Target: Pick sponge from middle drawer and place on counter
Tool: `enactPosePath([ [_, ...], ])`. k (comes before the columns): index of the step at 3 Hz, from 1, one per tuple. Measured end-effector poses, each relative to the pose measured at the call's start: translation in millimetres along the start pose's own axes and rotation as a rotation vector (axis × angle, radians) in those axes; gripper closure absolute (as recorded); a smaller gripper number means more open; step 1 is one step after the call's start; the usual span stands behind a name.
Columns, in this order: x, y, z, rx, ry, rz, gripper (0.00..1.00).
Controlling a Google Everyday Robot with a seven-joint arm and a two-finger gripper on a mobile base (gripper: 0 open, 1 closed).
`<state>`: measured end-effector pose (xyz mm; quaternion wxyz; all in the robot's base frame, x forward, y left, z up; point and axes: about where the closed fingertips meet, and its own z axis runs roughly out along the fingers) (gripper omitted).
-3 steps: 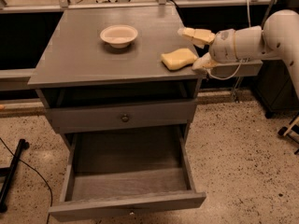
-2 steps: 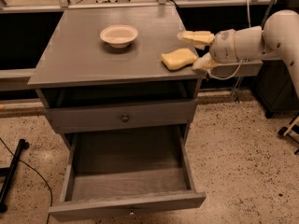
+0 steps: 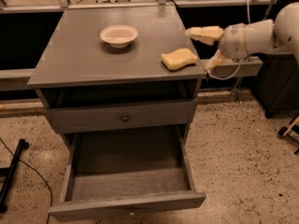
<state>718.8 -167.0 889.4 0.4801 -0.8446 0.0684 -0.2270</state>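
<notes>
The sponge (image 3: 179, 59) lies on the table (image 3: 79, 59) by its front right corner, just left of the gripper (image 3: 199, 49) and not touching it. Its long axis points roughly toward the gripper. The gripper hangs at the table's right edge, fingers spread apart and holding nothing, so the placing looks done.

The counter (image 3: 79, 55) is gray-stained wood, matt, with a faint grain. On it, the sponge (image 3: 179, 59) is pale-yellow foam, soft and dull. The bowl (image 3: 119, 35) farther back looks like smooth cream plastic or ceramic; which one cannot be told. The middle drawer (image 3: 126, 178) has a streaky, grainy gray wooden floor. The shallow drawer front (image 3: 154, 113) carries a round metal knob (image 3: 124, 118). The gripper (image 3: 199, 49), at the counter's right edge just beside the sponge, has cream matt fingers spread apart. The arm (image 3: 252, 36) is smooth pale plastic. The floor (image 3: 243, 162) is speckled stone.
</notes>
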Motion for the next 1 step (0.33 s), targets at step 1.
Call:
enactPosePath([
  [1,23.8,-3.2,-57.8,-0.068,0.027,-0.027,0.00],
])
